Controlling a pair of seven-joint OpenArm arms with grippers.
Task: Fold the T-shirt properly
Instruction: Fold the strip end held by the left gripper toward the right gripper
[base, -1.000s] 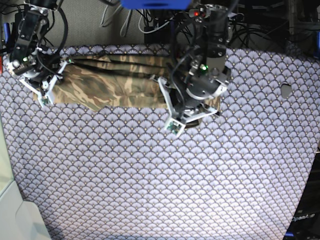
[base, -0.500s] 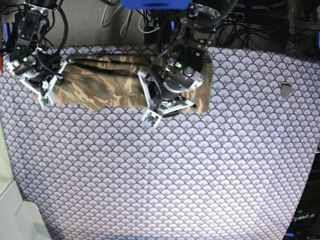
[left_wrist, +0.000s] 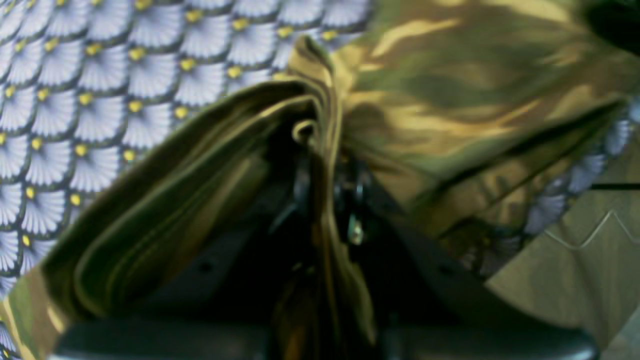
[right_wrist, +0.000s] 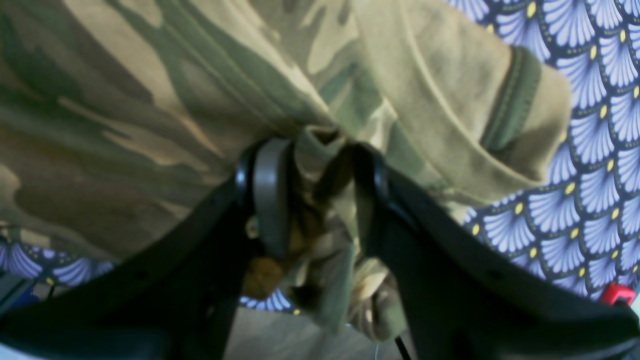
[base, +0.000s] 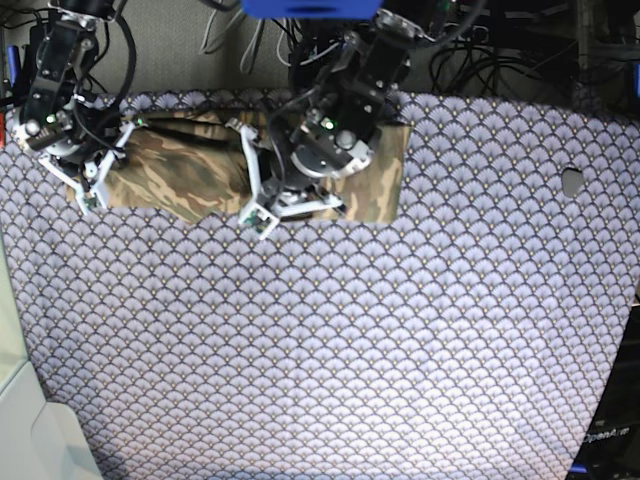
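The camouflage T-shirt (base: 180, 175) lies as a long band along the far side of the table, and its right part (base: 385, 175) lies flat. My left gripper (base: 285, 188) hangs over the shirt's middle. In the left wrist view the left gripper (left_wrist: 327, 180) is shut on a raised fold of the T-shirt (left_wrist: 450, 100), whose layers fan out to the left. My right gripper (base: 105, 160) sits at the shirt's left end. The right wrist view shows the right gripper (right_wrist: 320, 165) part open around a bunched piece of the T-shirt (right_wrist: 150, 100), beside a hemmed edge (right_wrist: 510, 100).
A purple-grey fan-scale cloth (base: 330, 340) covers the table. It has a small dark hole (base: 571, 181) at the right. Cables and dark equipment (base: 500, 50) crowd the back edge. A white box (base: 30, 430) stands at the near left and a dark case (base: 610, 440) at the near right.
My left arm has swung leftward over the shirt with cloth pinched in its gripper, uncovering the shirt's right part. The right arm has stayed still.
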